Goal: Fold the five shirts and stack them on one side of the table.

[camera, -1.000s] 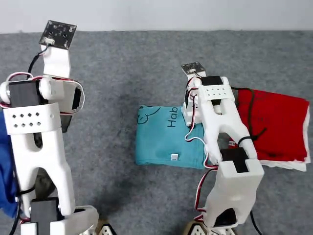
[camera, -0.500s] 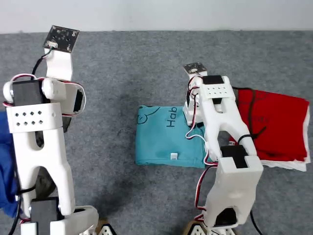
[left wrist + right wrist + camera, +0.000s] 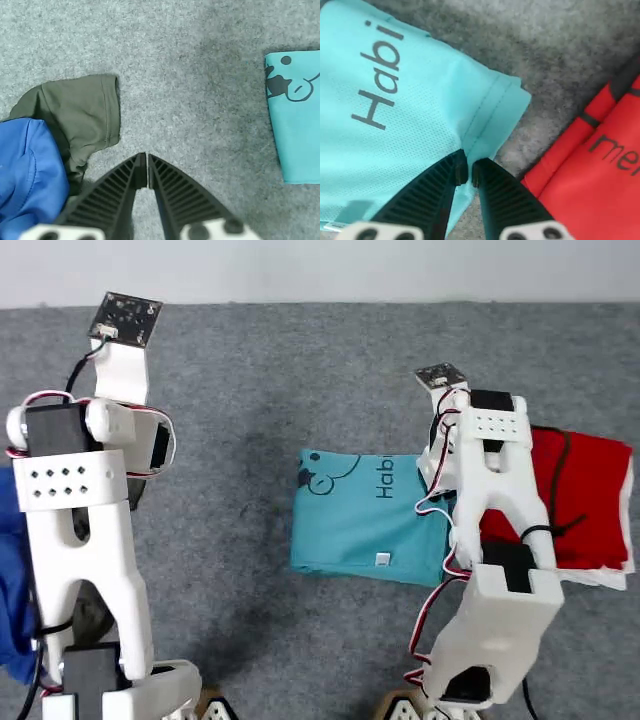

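Teal shirt (image 3: 365, 515): folded to a flat rectangle, lying mid-table, its right-hand edge beside the red shirt (image 3: 590, 500). White cloth (image 3: 600, 578) peeks out under the red one.

Right gripper (image 3: 465, 172): jaws clenched on the teal shirt's hem near its corner, fabric ridged up between the tips.

Step in hand, as I judge it: carry the folded teal shirt onto the red pile. The grip is on one edge only, so lift the hem just enough to clear the red shirt's edge and draw it across slowly. A high or fast pull would likely open the fold or drag the red layer askew. Release once the rectangles line up.

Left gripper (image 3: 148, 170): jaws closed on nothing, over bare table (image 3: 250, 390). The olive shirt (image 3: 80, 112) and blue shirt (image 3: 25, 170) lie near it, unfolded.

Room: wide bare stretch between the two arms. The red pile sits close to the table's right edge, little margin there.
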`<state>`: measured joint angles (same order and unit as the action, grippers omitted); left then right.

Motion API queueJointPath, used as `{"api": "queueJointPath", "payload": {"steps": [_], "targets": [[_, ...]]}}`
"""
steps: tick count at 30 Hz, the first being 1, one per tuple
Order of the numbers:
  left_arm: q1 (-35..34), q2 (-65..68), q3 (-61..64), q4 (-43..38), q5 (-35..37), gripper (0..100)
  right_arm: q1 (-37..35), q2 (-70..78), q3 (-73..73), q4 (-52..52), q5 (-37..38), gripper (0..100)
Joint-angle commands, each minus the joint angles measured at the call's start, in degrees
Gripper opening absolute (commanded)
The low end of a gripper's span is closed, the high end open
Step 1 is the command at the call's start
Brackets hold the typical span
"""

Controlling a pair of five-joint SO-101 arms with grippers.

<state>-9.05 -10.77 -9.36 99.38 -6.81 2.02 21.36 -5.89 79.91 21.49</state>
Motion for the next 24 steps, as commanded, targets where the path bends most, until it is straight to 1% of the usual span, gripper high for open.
{"api": "queueJointPath", "payload": {"steps": [1, 3, 4, 8, 11, 15, 21, 22, 24], "targets": [[0.0, -2.0, -0.2, 1.0, -0.6, 1, 0.6, -4.7, -2.8, -0.4, 0.5, 0.9], [0.0, -2.0, -0.2, 1.0, -0.6, 1, 0.6, -4.7, -2.8, -0.7, 0.4, 1.4], [0.0, -2.0, -0.2, 1.0, -0.6, 1, 0.6, -4.7, -2.8, -0.5, 0.4, 3.3], [0.0, -2.0, -0.2, 1.0, -0.6, 1, 0.5, -4.9, -3.9, 3.1, 0.0, 17.6], [0.0, -2.0, -0.2, 1.0, -0.6, 1, 0.5, -4.9, -6.9, 7.0, -4.3, 23.3], [0.0, -2.0, -0.2, 1.0, -0.6, 1, -1.0, -4.2, -9.7, 10.7, -7.2, 23.9], [-0.1, -2.0, -0.2, 1.0, -0.6, 1, -5.1, 1.8, -8.0, 6.7, -9.6, 23.2], [-0.2, -2.0, -0.2, 1.0, -0.6, 1, -5.3, 3.3, -8.1, 6.0, -9.5, 21.5], [-0.3, -2.0, -0.2, 1.0, -0.6, 1, -5.3, 6.3, -9.0, 4.9, -9.2, 15.1]]}}
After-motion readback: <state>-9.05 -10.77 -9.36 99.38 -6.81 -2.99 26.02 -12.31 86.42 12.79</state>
